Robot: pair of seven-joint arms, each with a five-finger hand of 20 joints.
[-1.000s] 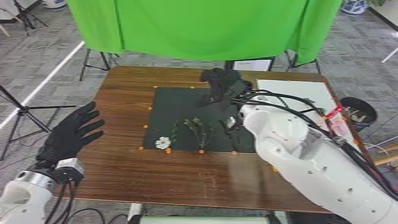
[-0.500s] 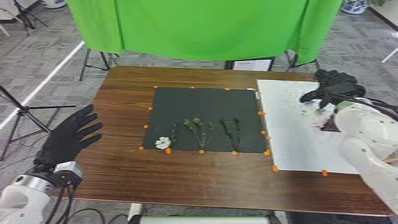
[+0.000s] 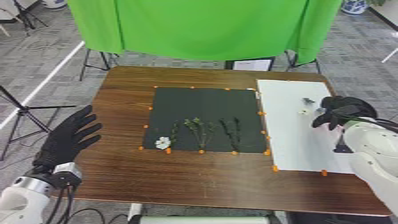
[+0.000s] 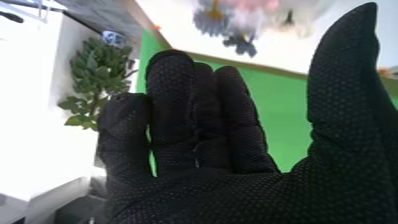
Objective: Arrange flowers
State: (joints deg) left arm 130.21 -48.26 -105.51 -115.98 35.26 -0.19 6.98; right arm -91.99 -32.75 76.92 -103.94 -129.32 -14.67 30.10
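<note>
1. Fingers (image 4: 171, 100) of the right hand (image 3: 348, 108): extended and close together, thumb standing apart; nothing gripped. Hand is right of the black sheet, over the white sheet (image 3: 289, 137).
2. Near that hand, on the white sheet: a grey-blue flower (image 3: 308, 101) and a pale blossom (image 3: 304, 111), both to the right of the black sheet's far half. Pink petals (image 4: 266, 5) also seen, partly cut off.
3. Black sheet (image 3: 200, 102): white flower (image 3: 163, 143) at its near-left corner; leafy green stems (image 3: 202, 132) near the middle of its near half; dark slender stems (image 3: 231, 135) to their right. Orange markers (image 3: 202, 151) along its border.
4. Left hand (image 3: 67, 137): left of the black sheet, fingers spread and relaxed, holding nothing.
5. Step in hand (judged): selecting the next flower from the supply on the white sheet; layout on the black sheet only partly built.
6. Next move (judged): lower the right hand, pinch one stem lightly between thumb and fingers, lift free of neighbours, carry left to the black sheet. Petals could snag or crush; thin stems may roll.
</note>
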